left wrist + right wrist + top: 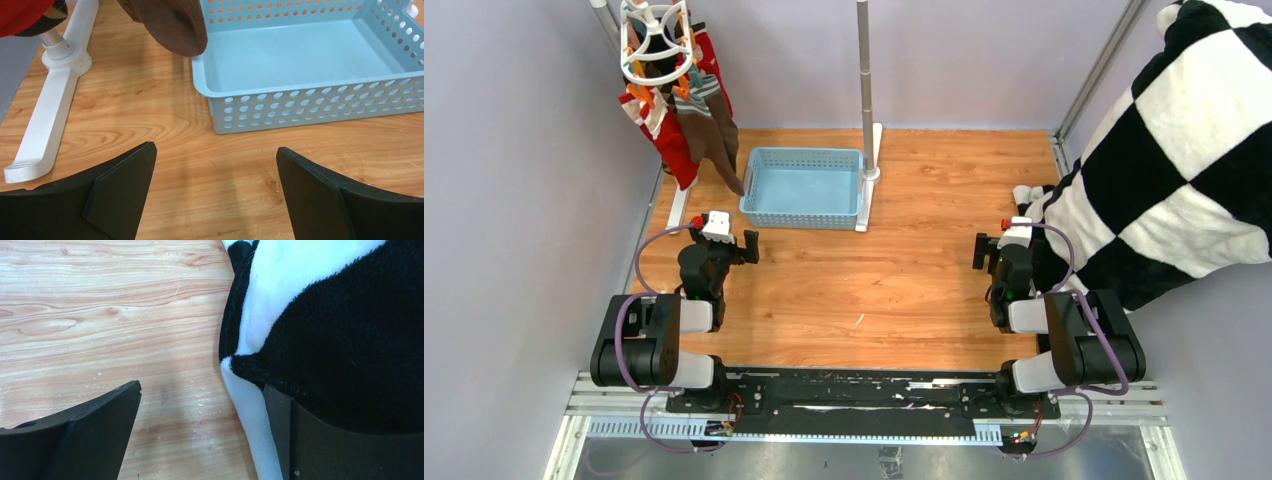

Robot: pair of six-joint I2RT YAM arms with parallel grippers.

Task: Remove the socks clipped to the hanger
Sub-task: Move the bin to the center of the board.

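The socks (686, 120) lie farthest from us, so we work out to them from the near edge. Closest in the top view, both arms sit folded low over the desk (874, 290). The left tool (732, 238) is spread fully wide, grasping nothing and touching nothing, and we judge it ready for a first reach. The right tool (996, 242) is equally wide and empty, though its outer finger looks to brush the checkered blanket (1184, 150) crowding in from 3 o'clock (a snag risk if that arm moves). Beyond the left tool, at about 1 o'clock, the blue basket (802, 152) sits bare, probably placed there to take what comes off. At 11 o'clock the white hanger (656, 40) hangs high by the wall, so the socks dangle free from its pegs, one brown toe (172, 25) drooping to the basket's corner.
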